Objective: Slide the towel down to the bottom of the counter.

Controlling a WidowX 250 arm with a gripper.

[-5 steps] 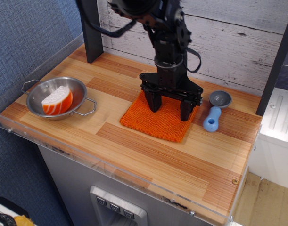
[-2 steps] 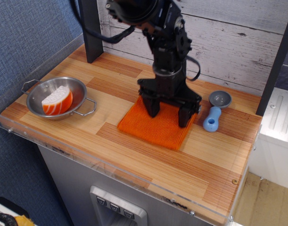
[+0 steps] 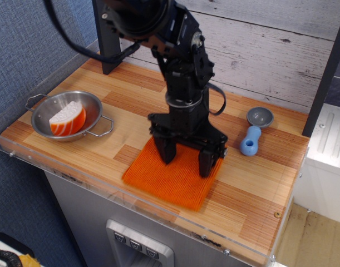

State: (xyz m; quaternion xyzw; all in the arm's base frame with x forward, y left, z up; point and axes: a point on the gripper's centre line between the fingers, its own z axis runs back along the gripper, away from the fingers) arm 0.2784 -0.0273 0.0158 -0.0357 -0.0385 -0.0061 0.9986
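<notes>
Two gripper fingers spread wide, tips pressed down on the far half of the orange towel [image 3: 171,177], nothing clamped between them; gripper [image 3: 186,158] sits on top of the cloth, arm rising behind it. Towel lies flat on the wood-plank surface [image 3: 253,194], its near corner close to the clear acrylic rim [image 3: 158,214] at the front edge but not touching it as far as I can tell. Steel bowl [image 3: 69,115] with the orange-and-white slice toy [image 3: 68,118] is well to the left of the towel; blue-handled scoop with a small grey bowl is to the right of the towel, apart from it. Step in hand: dragging the towel toward the front edge, looks mostly done. Next move likely calls for a short pull more with downward pressure kept even so the cloth doesn't bunch, then lift straight off. Risk: towel front riding up against the rim.
</notes>
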